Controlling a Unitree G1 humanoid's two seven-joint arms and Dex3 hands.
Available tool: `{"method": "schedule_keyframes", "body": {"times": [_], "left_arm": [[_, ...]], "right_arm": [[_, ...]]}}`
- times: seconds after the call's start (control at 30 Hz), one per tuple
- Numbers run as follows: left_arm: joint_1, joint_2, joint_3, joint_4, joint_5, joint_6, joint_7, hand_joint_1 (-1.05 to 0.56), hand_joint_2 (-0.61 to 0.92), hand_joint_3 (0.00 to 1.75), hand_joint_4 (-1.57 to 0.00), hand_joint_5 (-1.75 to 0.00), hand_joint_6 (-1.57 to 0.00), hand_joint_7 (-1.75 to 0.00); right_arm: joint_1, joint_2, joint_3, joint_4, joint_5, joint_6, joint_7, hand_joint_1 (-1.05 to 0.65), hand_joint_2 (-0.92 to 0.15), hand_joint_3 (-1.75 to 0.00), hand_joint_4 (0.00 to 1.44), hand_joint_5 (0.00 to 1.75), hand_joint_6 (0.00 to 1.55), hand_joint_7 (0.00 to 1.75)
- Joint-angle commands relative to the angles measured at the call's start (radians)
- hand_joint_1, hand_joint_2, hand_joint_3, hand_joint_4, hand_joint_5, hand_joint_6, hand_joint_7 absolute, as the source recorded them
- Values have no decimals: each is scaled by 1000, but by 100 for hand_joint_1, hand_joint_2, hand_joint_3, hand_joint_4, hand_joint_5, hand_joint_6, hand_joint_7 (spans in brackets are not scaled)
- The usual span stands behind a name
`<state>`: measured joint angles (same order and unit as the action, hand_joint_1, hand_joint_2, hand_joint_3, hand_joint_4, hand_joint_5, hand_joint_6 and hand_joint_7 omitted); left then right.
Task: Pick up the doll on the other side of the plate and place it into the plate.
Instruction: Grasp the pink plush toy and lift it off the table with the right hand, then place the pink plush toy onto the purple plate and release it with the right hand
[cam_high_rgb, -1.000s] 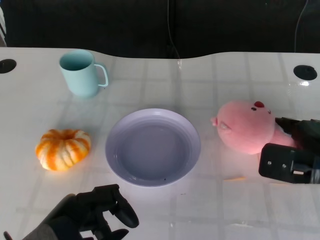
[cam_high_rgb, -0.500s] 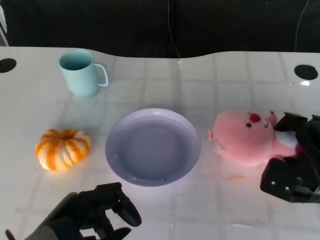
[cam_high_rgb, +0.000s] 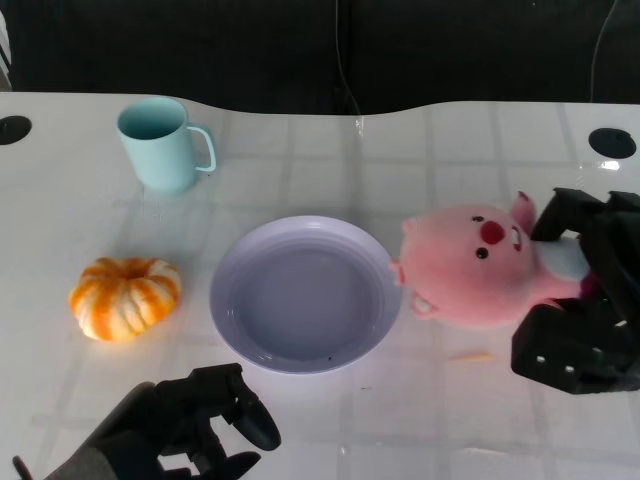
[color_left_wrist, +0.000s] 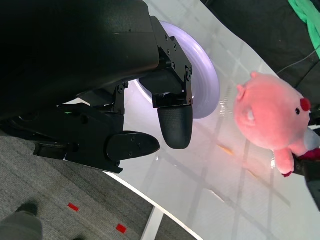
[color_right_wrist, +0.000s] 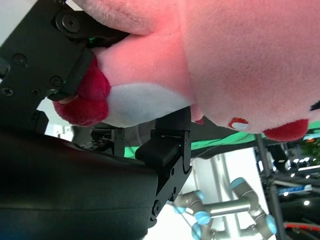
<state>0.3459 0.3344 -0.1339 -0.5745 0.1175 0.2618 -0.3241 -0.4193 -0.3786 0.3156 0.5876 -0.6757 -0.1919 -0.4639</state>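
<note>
The right hand (cam_high_rgb: 580, 300) holds the pink doll (cam_high_rgb: 475, 270) just beside the plate (cam_high_rgb: 306, 295).

The doll's back end is hidden inside the black fingers (color_right_wrist: 165, 145), and the hand itself is cut off at the picture's edge. The doll lies sideways, its face end pointing at the plate and the top of its head close to the plate's rim. Nothing is in the plate. The blue mug (cam_high_rgb: 160, 145) stands beyond the plate; its inside is in view. The orange pumpkin (cam_high_rgb: 125, 297) sits on the plate's other side. The left hand (cam_high_rgb: 185, 425) rests near the plate with fingers curled, holding nothing.
</note>
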Motion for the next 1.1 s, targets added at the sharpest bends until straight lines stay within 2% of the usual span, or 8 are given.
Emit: {"method": "schedule_keyframes", "body": {"times": [0.03,0.23,0.5,0.73,0.97,1.07,1.1], "left_arm": [[-6,8,-2,1,15,4,5,-15,92,44,-59,-149,-58,-125],[-6,7,-6,8,21,-15,5,-13,92,44,-58,-148,-57,-124],[0,-2,-22,10,34,-12,13,-13,92,44,-59,-144,-59,-121],[26,-22,-29,6,29,-29,13,-9,92,45,-56,-140,-58,-124],[45,-30,-38,-15,39,-32,13,-9,92,45,-60,-148,-58,-125],[48,-35,-41,-23,36,-22,12,-10,92,46,-58,-150,-58,-126],[47,-37,-42,-25,38,-17,12,-10,92,45,-57,-150,-59,-127]], "right_arm": [[9,14,-34,-87,41,18,47,-15,-36,-127,95,175,76,175],[6,61,-40,-194,67,53,131,-16,-34,-127,95,175,75,175],[-72,160,18,-236,46,90,244,-16,-37,-122,95,175,74,175],[-138,263,82,-167,36,82,265,-19,-38,-119,94,175,74,175],[-184,349,125,-97,27,96,268,-15,-38,-111,94,175,73,175],[-200,369,131,-69,31,101,277,-15,-40,-108,92,175,72,174],[-206,373,131,-61,35,106,293,-16,-43,-102,91,175,72,167]]}}
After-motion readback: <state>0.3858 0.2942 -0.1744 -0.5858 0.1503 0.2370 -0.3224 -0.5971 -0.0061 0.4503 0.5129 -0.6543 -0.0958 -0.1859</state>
